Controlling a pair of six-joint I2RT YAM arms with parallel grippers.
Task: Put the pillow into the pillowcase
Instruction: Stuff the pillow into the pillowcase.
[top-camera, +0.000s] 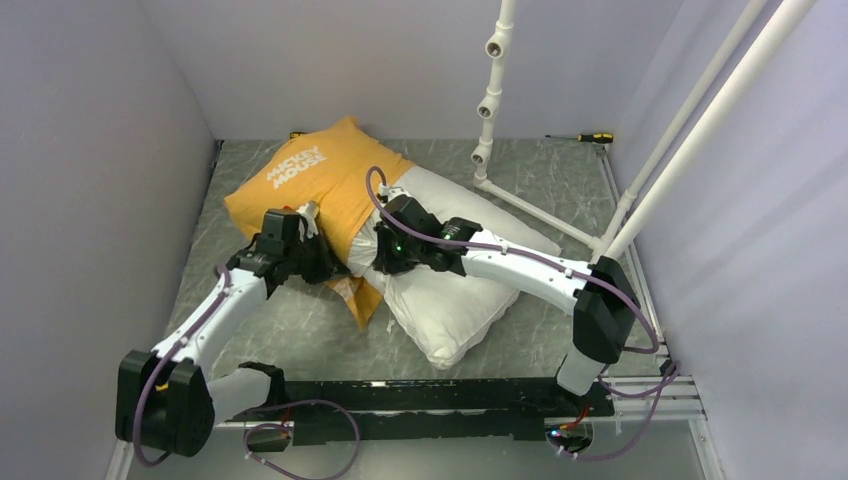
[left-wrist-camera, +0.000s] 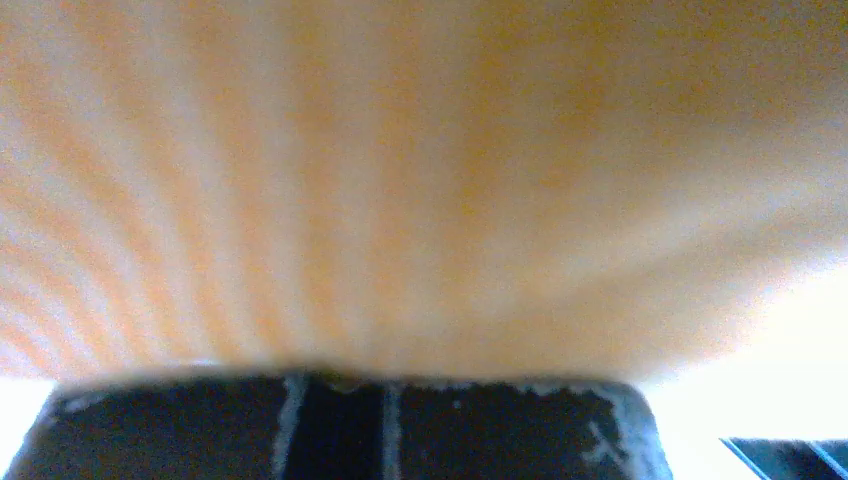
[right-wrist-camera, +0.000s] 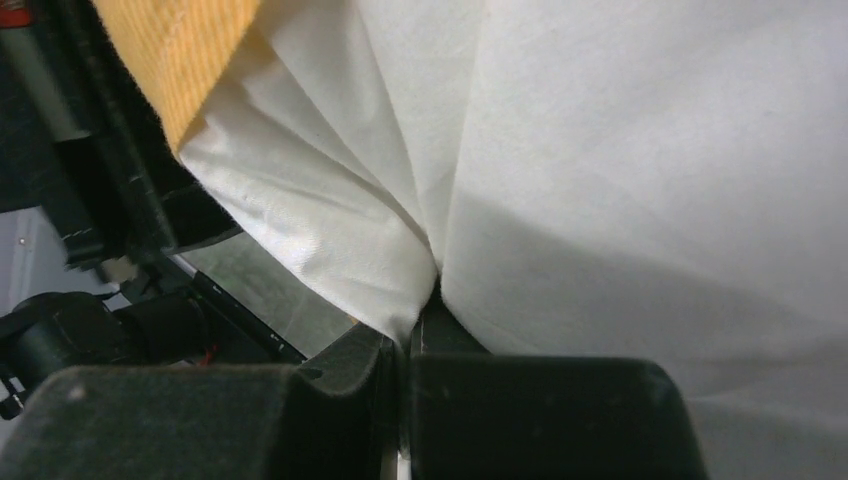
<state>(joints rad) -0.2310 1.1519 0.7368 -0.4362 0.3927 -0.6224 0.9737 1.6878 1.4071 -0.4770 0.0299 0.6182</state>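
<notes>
Left wrist view is blurred and filled with orange cloth; the left claw (left-wrist-camera: 340, 390) is clenched, seemingly pinching the pillowcase (top-camera: 305, 180). The right claw (right-wrist-camera: 405, 345) is clamped on a fold of the pillow (top-camera: 455, 300). Count: one pillow, its upper end hidden by one pillowcase, both on the desk (top-camera: 540, 185); two claws.

The pillowcase (top-camera: 300, 185) is matt orange-yellow woven cloth with a fine ribbed weave, the pillow (top-camera: 450, 290) smooth white cloth with a faint sheen, the table (top-camera: 540, 165) a grey marbled sheet, and the pipes (top-camera: 700, 130) at upper right glossy white plastic.
</notes>
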